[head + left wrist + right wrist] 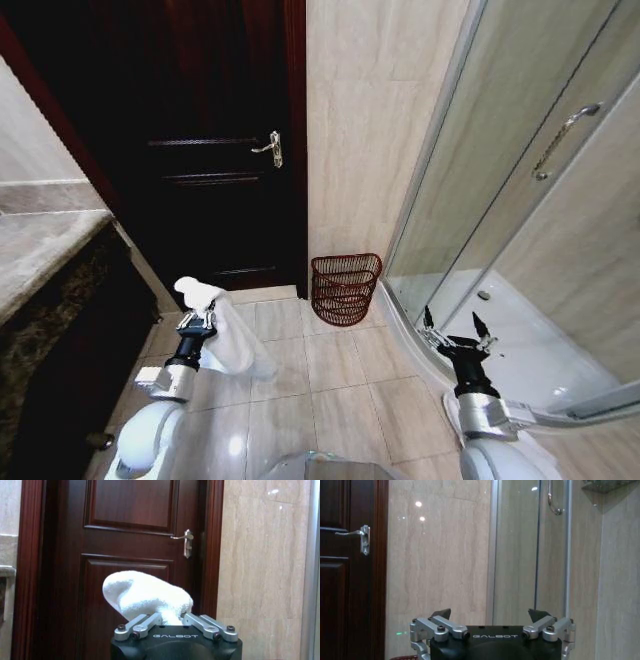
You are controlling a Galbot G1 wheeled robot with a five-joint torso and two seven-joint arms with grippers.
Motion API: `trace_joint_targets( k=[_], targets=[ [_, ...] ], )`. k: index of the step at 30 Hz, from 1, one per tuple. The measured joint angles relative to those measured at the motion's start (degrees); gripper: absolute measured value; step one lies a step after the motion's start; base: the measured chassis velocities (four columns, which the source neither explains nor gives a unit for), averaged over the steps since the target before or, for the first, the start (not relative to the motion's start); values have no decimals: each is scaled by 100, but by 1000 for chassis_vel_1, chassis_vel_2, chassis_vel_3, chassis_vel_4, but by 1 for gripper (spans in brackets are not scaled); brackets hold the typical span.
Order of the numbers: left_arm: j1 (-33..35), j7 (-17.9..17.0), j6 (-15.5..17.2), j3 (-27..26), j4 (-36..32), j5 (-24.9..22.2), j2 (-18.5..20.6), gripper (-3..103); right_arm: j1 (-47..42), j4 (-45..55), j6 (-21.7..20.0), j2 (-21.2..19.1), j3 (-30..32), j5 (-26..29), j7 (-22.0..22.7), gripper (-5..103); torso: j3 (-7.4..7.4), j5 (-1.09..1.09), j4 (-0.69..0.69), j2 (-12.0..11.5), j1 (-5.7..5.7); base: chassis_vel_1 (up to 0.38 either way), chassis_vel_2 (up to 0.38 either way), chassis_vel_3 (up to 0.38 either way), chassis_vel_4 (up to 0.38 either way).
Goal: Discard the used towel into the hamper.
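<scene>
Now the left end effector [203, 318] is pinching the white towel [222, 330] near the dark door [215, 150]; the right end effector [455, 332] is hanging open by the shower enclosure [520, 200], the hamper [344, 288] standing on open floor tiles [330, 370] against the wall between them.

The hamper [345, 288] stood on the floor against the wall [370, 120], between the door [205, 150] to its left and the shower enclosure [500, 200] to its right. Left of the hamper and nearer the robot, the left gripper [196, 322] held the towel [225, 335] above the floor. Right of the hamper, the right gripper [455, 328] hung before the shower enclosure's threshold.
</scene>
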Motion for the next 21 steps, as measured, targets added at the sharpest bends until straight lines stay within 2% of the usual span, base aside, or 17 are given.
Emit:
trace_joint_targets(
  k=[6, 21],
  targets=[
    [-34, 88, -171, 8, 212, 0, 3, 7, -31, -91, 75, 23, 4, -26, 8, 100, -90, 0, 0, -162, -72, 0, 0, 0, 0],
    [-123, 132, -304, 38, 410, 117, 0, 7, -48, -295, 200, 117, -28, -62, 8, 100, -288, 0, 0, -501, -213, 0, 0, 0, 0]
  ],
)
